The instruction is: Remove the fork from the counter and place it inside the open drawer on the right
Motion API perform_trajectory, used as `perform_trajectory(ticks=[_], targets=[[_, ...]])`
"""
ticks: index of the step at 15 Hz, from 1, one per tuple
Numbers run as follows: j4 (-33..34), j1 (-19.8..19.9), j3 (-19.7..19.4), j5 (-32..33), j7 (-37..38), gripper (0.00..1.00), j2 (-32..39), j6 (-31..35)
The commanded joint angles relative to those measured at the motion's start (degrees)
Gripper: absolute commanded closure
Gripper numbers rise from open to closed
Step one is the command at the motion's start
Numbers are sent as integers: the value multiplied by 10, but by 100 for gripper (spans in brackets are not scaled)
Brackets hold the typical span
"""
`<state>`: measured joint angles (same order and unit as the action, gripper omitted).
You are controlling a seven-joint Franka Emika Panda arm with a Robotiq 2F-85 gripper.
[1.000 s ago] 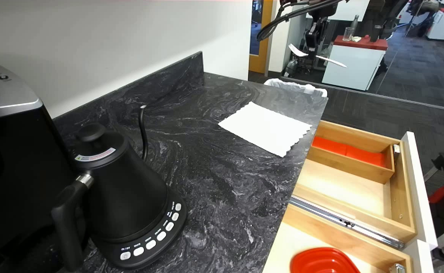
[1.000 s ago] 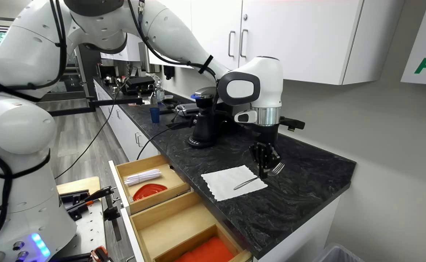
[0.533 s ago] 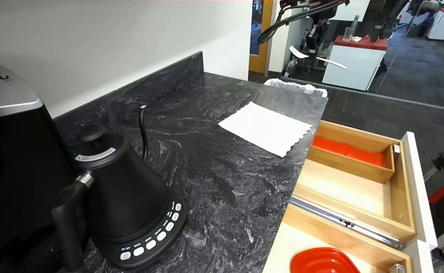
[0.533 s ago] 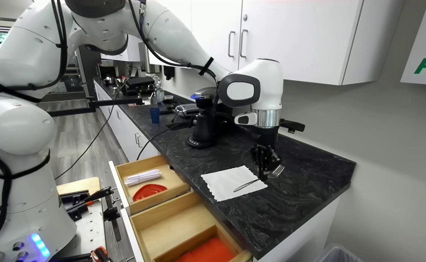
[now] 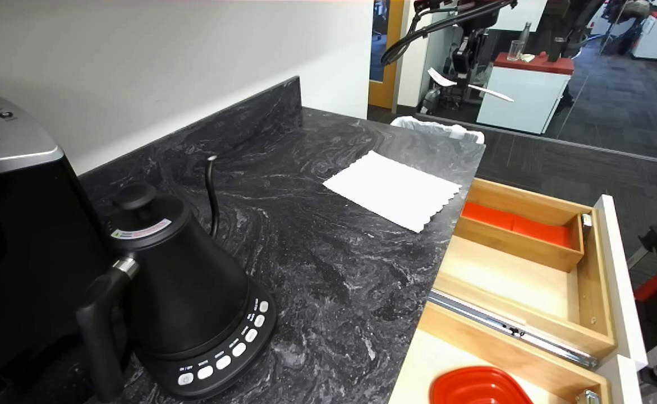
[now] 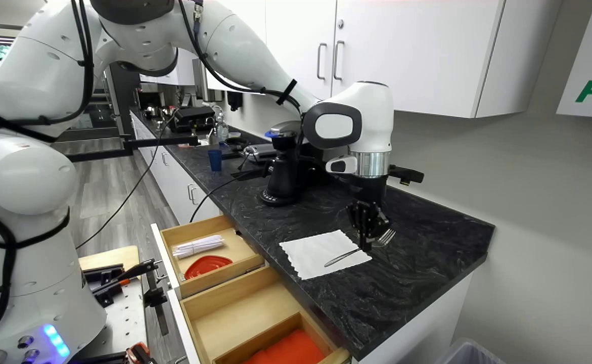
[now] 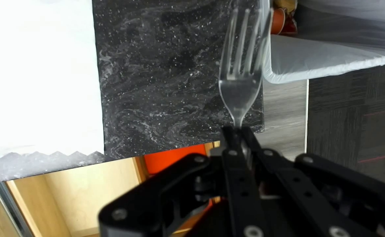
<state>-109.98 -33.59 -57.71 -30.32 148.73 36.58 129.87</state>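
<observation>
The silver metal fork (image 6: pixel 386 237) is held across the fingertips of my gripper (image 6: pixel 365 246). It shows raised in the air in an exterior view (image 5: pixel 492 92), with its tines on one side of my gripper (image 5: pixel 462 79) and its handle on the other. In the wrist view the fork's tines (image 7: pixel 240 85) point away from my gripper (image 7: pixel 236 130), which is shut on the neck. The dark marbled counter (image 5: pixel 328 264) lies below; it also shows in the wrist view (image 7: pixel 166 75). The open pale-wood drawer (image 5: pixel 519 280) has an orange-red lined compartment; it also shows in an exterior view (image 6: pixel 240 323).
A white paper napkin (image 5: pixel 393 188) lies on the counter near its edge. A black kettle (image 5: pixel 188 280) stands further along. A second open drawer (image 6: pixel 240 247) holds a red dish (image 6: pixel 207 265). A lined bin (image 7: pixel 327 70) stands past the counter's end. White cabinets (image 6: pixel 417 55) hang above.
My gripper and the fork have come down very slightly since one second ago. Over the last half second nothing has visibly moved. The fork stays in the gripper.
</observation>
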Motion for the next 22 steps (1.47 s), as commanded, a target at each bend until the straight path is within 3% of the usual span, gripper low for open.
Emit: perform_trajectory(ticks=[1,7,8,9,10,11,16,17,18,19,22], targets=[[-14,-5,-15,9,-3,96,-11,1],[-51,-25,-56,20,-8,96,-34,3],[-63,19,-1,98,35,96,-92,24],[-69,-29,-64,46,-14,96,-58,-10],[-82,-34,-67,59,-16,96,-78,-20],[-100,6,-16,138,11,96,-137,-4],[-134,63,29,273,22,96,-202,-39],[-137,22,-19,237,-9,96,-177,-55],[-141,91,53,292,33,96,-215,-55],[-142,41,-6,249,-1,96,-182,-66],[-150,47,-3,253,2,96,-181,-84]])
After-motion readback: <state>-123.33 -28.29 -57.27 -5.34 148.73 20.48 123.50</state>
